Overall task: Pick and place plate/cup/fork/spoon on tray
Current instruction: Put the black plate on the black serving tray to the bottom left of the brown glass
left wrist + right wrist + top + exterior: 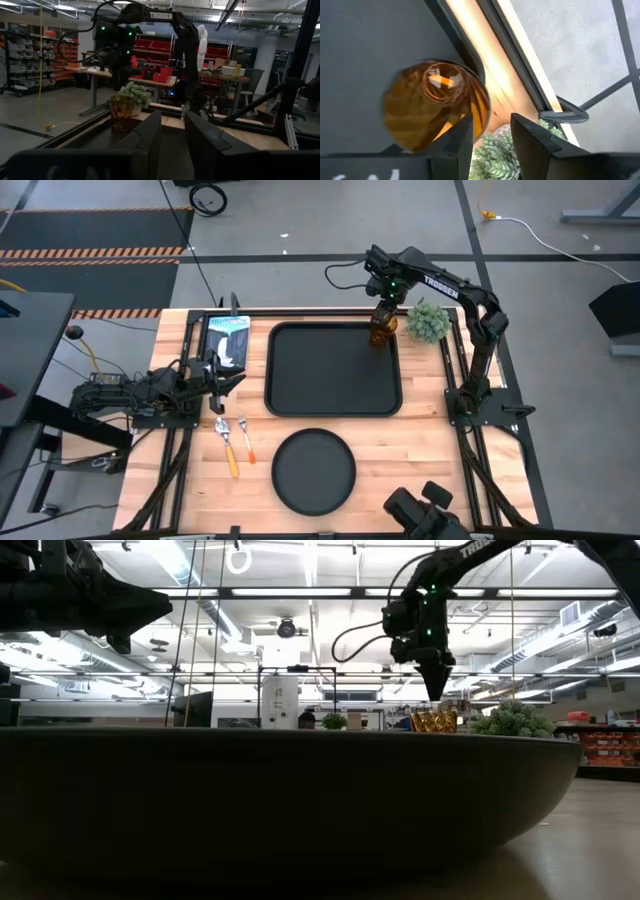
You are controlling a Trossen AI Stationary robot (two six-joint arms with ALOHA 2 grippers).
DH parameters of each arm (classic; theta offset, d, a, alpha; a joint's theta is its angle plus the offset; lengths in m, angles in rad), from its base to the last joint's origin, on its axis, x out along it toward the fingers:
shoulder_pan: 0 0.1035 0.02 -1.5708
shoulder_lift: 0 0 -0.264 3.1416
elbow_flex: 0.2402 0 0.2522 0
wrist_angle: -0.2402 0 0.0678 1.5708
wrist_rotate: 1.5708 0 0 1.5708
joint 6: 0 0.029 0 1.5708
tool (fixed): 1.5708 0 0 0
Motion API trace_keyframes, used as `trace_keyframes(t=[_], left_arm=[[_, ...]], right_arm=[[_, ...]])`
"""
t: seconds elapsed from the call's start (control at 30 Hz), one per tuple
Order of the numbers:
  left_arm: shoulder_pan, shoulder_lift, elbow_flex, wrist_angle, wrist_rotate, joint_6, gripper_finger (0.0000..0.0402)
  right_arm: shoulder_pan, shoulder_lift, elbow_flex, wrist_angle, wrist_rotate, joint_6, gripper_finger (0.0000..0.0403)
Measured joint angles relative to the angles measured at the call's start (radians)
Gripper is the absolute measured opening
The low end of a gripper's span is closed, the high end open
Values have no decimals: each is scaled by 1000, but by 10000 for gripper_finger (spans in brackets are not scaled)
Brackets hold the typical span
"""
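High view: the amber cup (379, 332) stands in the black tray's (333, 402) far right corner, right gripper (384, 317) just above it, beside the potted plant (429, 322). Right wrist view: its fingers (536, 137) are spread — nothing between them. Left gripper (222, 375) waits beside the tray — fingers parted.

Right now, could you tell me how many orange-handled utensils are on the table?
2: the spoon and the fork lie side by side on the wood, left of the plate, below the tray's left corner. None looks hidden.
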Motion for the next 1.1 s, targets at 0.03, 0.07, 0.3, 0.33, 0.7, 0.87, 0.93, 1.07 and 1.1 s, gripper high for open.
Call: trace_keyframes(t=[0.03, 0.07, 0.3, 0.33, 0.7, 0.87, 0.93, 1.07, 1.1], left_arm=[[0, 0, 0, 0, 0, 0, 96], [0, 0, 0, 0, 0, -1, 96], [0, 0, 0, 0, 0, 0, 96], [0, 0, 0, 0, 0, 0, 96], [0, 0, 0, 0, 0, 0, 96], [0, 0, 0, 0, 0, 0, 96], [0, 0, 0, 5, 0, 0, 96], [-2, 0, 0, 21, 4, -128, 96], [-2, 0, 0, 20, 4, -167, 96]], right_arm=[[9, -8, 0, 0, 0, 11, 139], [19, -17, 0, -2, -1, 21, 139], [134, -80, 0, -3, -12, 81, 140], [156, -87, 0, -1, -21, 89, 140], [400, -80, -2, 184, -71, 126, 140], [485, -75, -1, 233, -141, 169, 140], [520, -75, -1, 244, -154, 185, 140], [585, -75, -1, 246, -165, 214, 140], [600, -75, -2, 247, -165, 222, 140]])
